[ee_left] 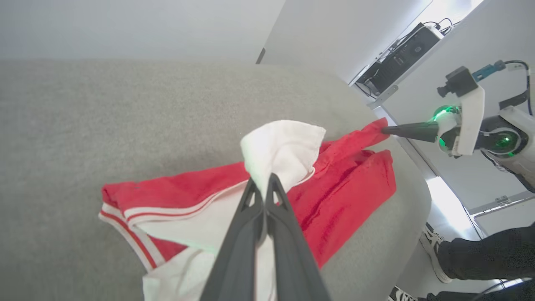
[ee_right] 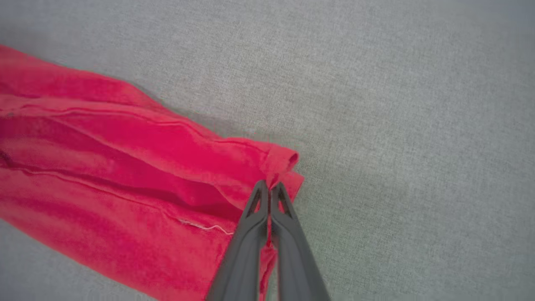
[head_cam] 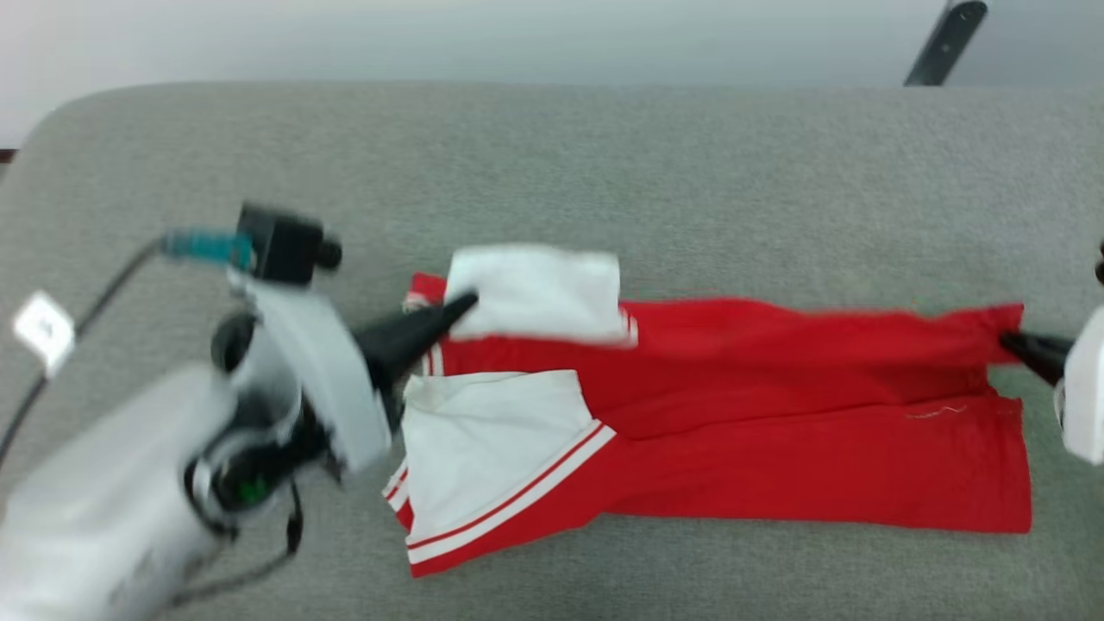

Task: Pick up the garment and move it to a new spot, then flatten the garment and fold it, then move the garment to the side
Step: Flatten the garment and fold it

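On the grey cloth-covered counter, the garment is laid out lengthwise, red body folded over itself, and it is stretched from near the middle of the head view to its right side. Two white sleeves are seen at the garment's left end: an upper sleeve turned over onto the red cloth, and a lower sleeve edged with red-and-white striped trim. No letters or numbers can be made out, and the head view is blurred.

The left gripper is clenched on the near edge of the upper sleeve; in the left wrist view its fingers are pressed together at the tip, with the white cloth bunched and raised above them. The right gripper is clamped on the red hem corner at the garment's far right end; in the right wrist view a small fold of red fabric is pinched between the closed fingers, with grey counter beside it.

Beyond the counter's rounded edge, in the left wrist view, a person's dark trouser leg and a shoe are seen on the floor.
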Motion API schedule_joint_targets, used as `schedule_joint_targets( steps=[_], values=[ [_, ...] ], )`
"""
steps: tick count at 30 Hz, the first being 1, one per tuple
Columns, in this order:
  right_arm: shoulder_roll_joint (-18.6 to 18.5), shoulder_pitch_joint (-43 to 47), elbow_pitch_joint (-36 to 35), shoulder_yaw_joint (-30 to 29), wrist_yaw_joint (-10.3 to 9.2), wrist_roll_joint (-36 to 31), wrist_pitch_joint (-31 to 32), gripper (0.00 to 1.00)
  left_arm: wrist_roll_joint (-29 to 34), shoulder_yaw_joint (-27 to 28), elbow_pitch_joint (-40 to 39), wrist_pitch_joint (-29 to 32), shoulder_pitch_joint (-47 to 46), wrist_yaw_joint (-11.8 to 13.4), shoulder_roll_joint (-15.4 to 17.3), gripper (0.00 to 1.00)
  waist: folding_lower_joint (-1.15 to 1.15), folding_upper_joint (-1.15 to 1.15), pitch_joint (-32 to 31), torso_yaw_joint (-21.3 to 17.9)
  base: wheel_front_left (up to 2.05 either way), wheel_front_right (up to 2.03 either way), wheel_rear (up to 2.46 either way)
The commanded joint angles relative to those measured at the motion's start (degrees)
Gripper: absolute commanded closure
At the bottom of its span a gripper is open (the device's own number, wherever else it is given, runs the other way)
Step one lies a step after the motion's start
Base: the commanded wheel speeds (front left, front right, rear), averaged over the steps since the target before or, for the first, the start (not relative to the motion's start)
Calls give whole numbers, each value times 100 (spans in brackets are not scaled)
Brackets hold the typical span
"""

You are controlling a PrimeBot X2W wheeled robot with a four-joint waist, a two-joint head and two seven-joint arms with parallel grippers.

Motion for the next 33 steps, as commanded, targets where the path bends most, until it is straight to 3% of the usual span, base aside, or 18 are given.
schedule_joint_targets(
  steps=[1, 7, 12, 19, 24, 28, 29, 30, 31, 32, 33],
  values=[
    [-26, 150, -22, -61, -5, 17, 0, 100, -29, -22, -81, -59, 139, -12, 16, 100, 0, 0, -81, 99, 0, 0, 0],
    [-56, 832, -215, -492, -5, 17, 108, 100, 146, -161, -473, -647, 828, -2, 211, 100, 0, 0, 32, 161, 0, 0, 0],
    [222, 1022, -190, -753, -4, -148, 161, 100, 659, -312, -172, -912, 957, 275, 248, 100, 0, 0, 209, 127, 0, 0, 0],
    [584, 963, 62, -862, -5, -549, 165, 100, 1243, -572, 370, -1064, 915, 704, -77, 100, 0, 0, 500, 113, 0, 0, 0],
    [739, 871, 137, -882, -6, -712, 154, 100, 1259, -614, 799, -1123, 919, 737, -323, 100, 0, 0, 675, 100, 0, 0, 0],
    [781, 876, 155, -872, -7, -803, 174, 100, 1283, -635, 1084, -1149, 893, 715, -450, 83, 0, 0, 712, 95, 0, 0, 0],
    [784, 880, 156, -873, -7, -809, 167, 80, 1300, -626, 1142, -1192, 894, 727, -474, 77, 0, 0, 706, 93, 0, 0, 0],
    [789, 890, 164, -909, -7, -801, 147, 55, 1299, -607, 1183, -1242, 901, 715, -501, 63, 0, 0, 688, 90, 0, 0, 0],
    [795, 908, 170, -941, -7, -799, 142, 0, 1291, -573, 1213, -1323, 921, 707, -520, 41, 0, 0, 653, 87, 0, 0, 0],
    [795, 937, 162, -986, -7, -787, 142, 0, 1292, -548, 1227, -1400, 949, 712, -524, 0, 0, 0, 611, 84, 0, 0, 0],
    [786, 973, 167, -1050, -7, -773, 165, 0, 1291, -532, 1227, -1466, 990, 722, -524, 0, 0, 0, 561, 85, 0, 0, 0]
  ],
)
